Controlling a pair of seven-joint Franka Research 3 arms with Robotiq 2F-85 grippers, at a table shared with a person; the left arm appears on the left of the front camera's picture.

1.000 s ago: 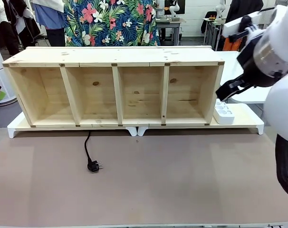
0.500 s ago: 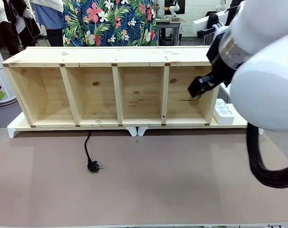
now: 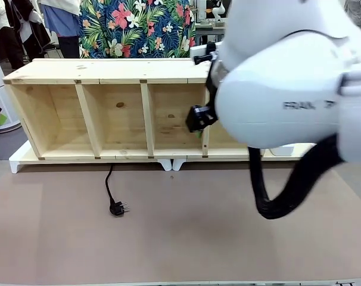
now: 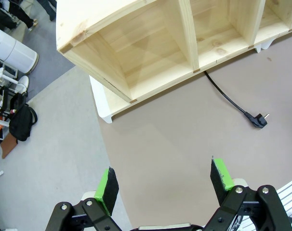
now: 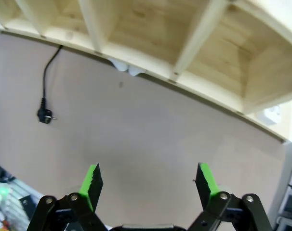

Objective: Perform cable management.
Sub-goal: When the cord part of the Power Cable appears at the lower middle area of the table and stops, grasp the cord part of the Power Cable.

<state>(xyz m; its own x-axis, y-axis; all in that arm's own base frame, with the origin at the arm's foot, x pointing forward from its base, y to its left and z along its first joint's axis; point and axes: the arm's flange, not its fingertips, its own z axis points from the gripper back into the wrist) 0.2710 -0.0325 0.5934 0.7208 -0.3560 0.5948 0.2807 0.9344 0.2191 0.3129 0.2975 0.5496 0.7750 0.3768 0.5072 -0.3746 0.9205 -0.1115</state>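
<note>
Front view: the big white right arm [image 3: 288, 89] takes up most of the right half. The right fingers [image 3: 196, 118] sit in front of the divider between the wooden shelf's [image 3: 115, 113] third and fourth compartments. Can't tell from this angle how wide they are. The cable [image 3: 108, 185] comes out from under the shelf's front edge, below the second compartment from the left. It runs toward the robot's side, and its plug [image 3: 117, 208] lies flat on the brown desk [image 3: 186, 238], well apart from the fingers.

Left wrist view: the left fingers [image 4: 107, 185] are spread wide with nothing between them, hanging over the desk near its edge. The cable and plug lie off to the right, by the shelf.

Right wrist view: the right fingers are spread wide too, and empty, above bare desk. The plug lies far off to the left. A white power strip [image 5: 272, 114] sits at the shelf's end.
</note>
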